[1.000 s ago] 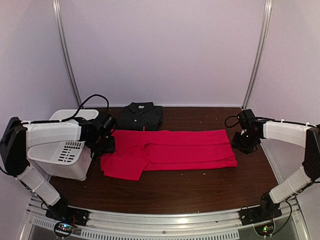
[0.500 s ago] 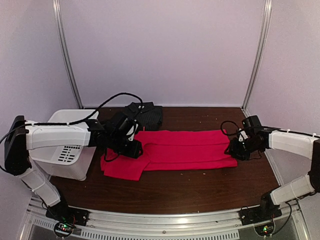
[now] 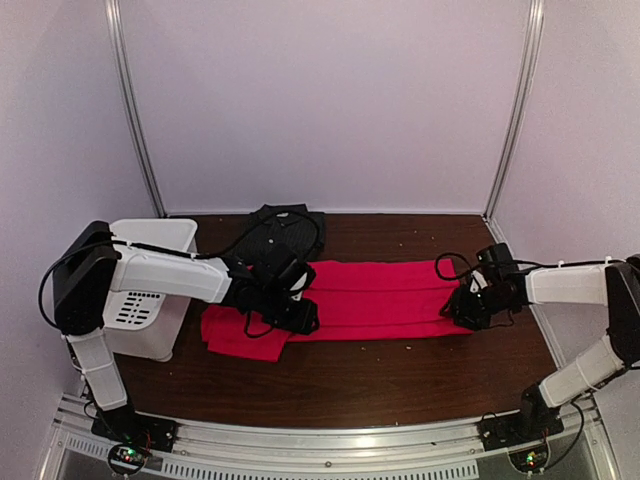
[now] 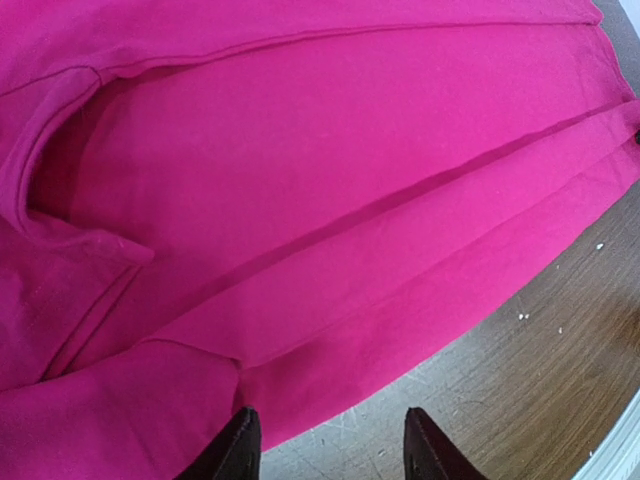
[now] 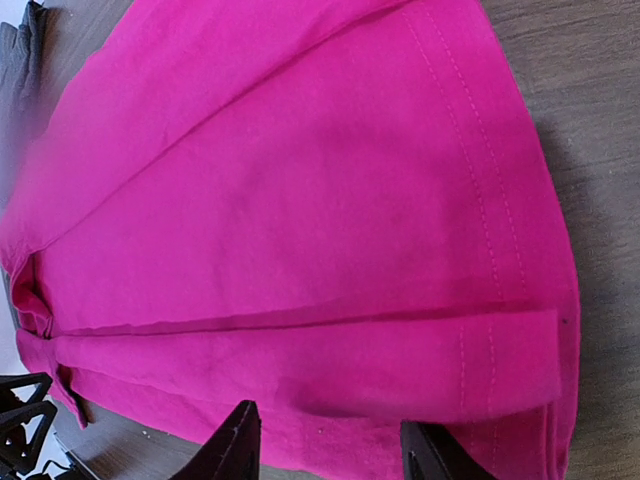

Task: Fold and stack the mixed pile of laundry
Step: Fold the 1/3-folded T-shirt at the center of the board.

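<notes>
**Both arms low at the red T-shirt, jaws apart**

The red T-shirt (image 3: 380, 295) lies flat across the middle of the desk (image 3: 380, 375). It is folded lengthwise into a long band, and one sleeve end spreads out toward the near left. Behind its left part, the dark pinstriped shirt (image 3: 298, 222) sits folded at the far edge of the desk, partly crossed by my left arm's cable.

My left arm (image 3: 170, 275) reaches rightward past the front of the white bin (image 3: 165, 228). Its forearm is almost level and the wrist is bent down, which puts the left jaws at the T-shirt's near edge, left of the middle. In the left wrist view the two fingertips stand apart and hold nothing, with the red hem just beyond them and bare desk between.

My right arm (image 3: 565, 283) stretches leftward and low, with its jaws at the T-shirt's right end. In the right wrist view those tips are also apart, over the stitched hem. I cannot tell whether they touch the cloth.
</notes>
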Motion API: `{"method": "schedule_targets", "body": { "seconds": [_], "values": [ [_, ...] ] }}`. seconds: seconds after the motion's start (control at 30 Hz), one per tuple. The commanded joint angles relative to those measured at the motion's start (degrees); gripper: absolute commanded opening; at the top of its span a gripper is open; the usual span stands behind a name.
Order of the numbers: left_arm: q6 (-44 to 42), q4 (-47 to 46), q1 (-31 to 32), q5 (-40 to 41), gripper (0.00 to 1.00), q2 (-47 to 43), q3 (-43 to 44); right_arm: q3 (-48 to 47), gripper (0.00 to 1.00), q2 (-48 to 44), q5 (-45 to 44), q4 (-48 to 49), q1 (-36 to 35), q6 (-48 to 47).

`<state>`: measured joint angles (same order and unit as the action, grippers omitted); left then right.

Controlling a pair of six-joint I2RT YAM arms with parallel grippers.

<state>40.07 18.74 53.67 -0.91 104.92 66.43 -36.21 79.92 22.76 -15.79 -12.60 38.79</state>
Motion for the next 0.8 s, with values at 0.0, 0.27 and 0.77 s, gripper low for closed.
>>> {"method": "schedule_targets", "body": {
  "seconds": [0.0,0.27,0.77],
  "values": [
    [3.1,-3.5,-0.2,-0.8,0.50,2.2,2.1,-0.7,0.49,2.5,0.2,3.6,-0.1,0.6],
    [6.0,-4.1,-0.8,-1.0,0.53,5.8,2.3,-2.3,0.49,6.2,-1.1,4.5,0.4,0.4],
    [-0.1,-3.8,-9.3,2.1,0.54,8.2,7.1,-7.1,0.49,11.0,-2.6,4.3,3.0,-0.6]
  ]
}}
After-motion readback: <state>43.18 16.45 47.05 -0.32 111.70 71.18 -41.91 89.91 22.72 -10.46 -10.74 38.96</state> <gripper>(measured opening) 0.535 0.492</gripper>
